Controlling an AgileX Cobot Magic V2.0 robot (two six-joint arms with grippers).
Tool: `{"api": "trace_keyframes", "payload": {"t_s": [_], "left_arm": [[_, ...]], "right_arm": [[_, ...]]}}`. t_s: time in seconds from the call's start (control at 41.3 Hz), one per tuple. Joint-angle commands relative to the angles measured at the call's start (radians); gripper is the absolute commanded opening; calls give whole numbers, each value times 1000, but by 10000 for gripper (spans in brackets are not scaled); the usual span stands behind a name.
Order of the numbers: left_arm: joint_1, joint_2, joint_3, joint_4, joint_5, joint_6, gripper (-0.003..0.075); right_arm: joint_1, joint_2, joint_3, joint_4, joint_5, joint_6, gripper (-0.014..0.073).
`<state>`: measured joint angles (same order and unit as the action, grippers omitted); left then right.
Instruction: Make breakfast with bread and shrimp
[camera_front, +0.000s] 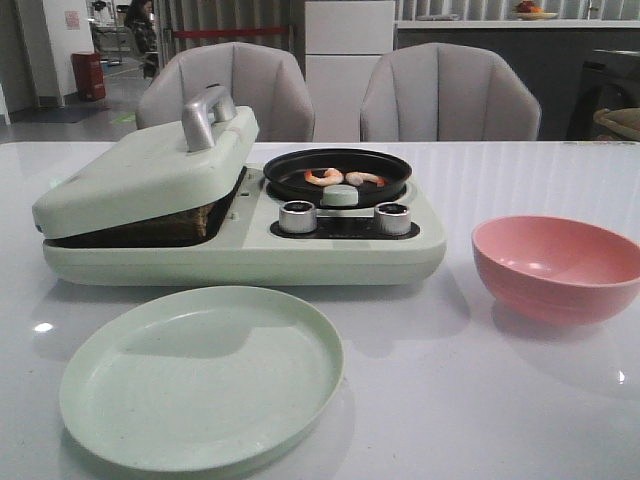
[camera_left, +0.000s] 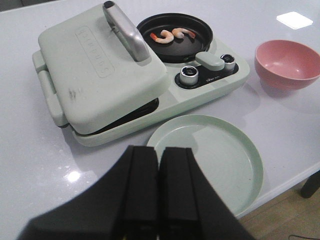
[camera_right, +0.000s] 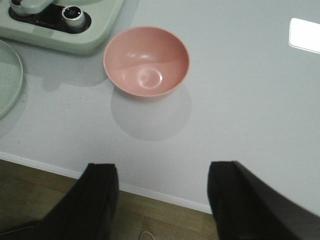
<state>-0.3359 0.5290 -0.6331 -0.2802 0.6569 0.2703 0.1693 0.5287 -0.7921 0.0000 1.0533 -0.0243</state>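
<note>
With the left gripper (camera_left: 159, 172) closed on nothing and the right gripper (camera_right: 162, 192) wide open and empty, both off the tabletop (camera_front: 560, 400), the press lid (camera_front: 150, 175) wanted lifting squarely by its handle (camera_front: 205, 115) to free the bread (camera_front: 170, 228), barely visible beneath, while both shrimp (camera_front: 340, 178) lay in the black pan (camera_front: 337, 175) and plate (camera_front: 200, 375) and pink bowl (camera_front: 557, 265) held nothing.

You can count two shrimp (camera_front: 343, 178) in one black pan (camera_front: 338, 172). There is one green cooker (camera_front: 240, 235) with one lid (camera_front: 150, 175), one silver handle (camera_front: 205, 115) and two round knobs (camera_front: 297, 216). You have one green plate (camera_front: 200, 375) near the front edge of the table (camera_front: 520, 400), and one pink bowl (camera_front: 560, 267). Two grey chairs (camera_front: 450, 95) stand behind the far edge.
</note>
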Motion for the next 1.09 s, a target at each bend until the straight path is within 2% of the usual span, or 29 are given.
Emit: {"api": "trace_keyframes", "payload": {"t_s": [0.0, 0.412, 0.46, 0.702, 0.799, 0.944, 1.065], "left_arm": [[-9, 1, -28, -15, -76, -8, 101], [-9, 1, -28, -15, -76, -8, 101], [-9, 1, -28, -15, -76, -8, 101], [-9, 1, -28, -15, -84, -8, 101], [-9, 1, -28, -15, -84, -8, 101], [-9, 1, -28, -15, -84, -8, 101], [-9, 1, -28, -15, -84, -8, 101]], "right_arm": [[1, -26, -6, -16, -58, 17, 503], [1, -42, 6, -16, -83, 33, 495], [1, -42, 6, -16, -88, 33, 465], [1, -42, 6, -16, -94, 33, 173], [1, -42, 6, -16, -94, 33, 90], [1, -42, 6, -16, -87, 33, 19], [1, -42, 6, -16, -79, 33, 8]]}}
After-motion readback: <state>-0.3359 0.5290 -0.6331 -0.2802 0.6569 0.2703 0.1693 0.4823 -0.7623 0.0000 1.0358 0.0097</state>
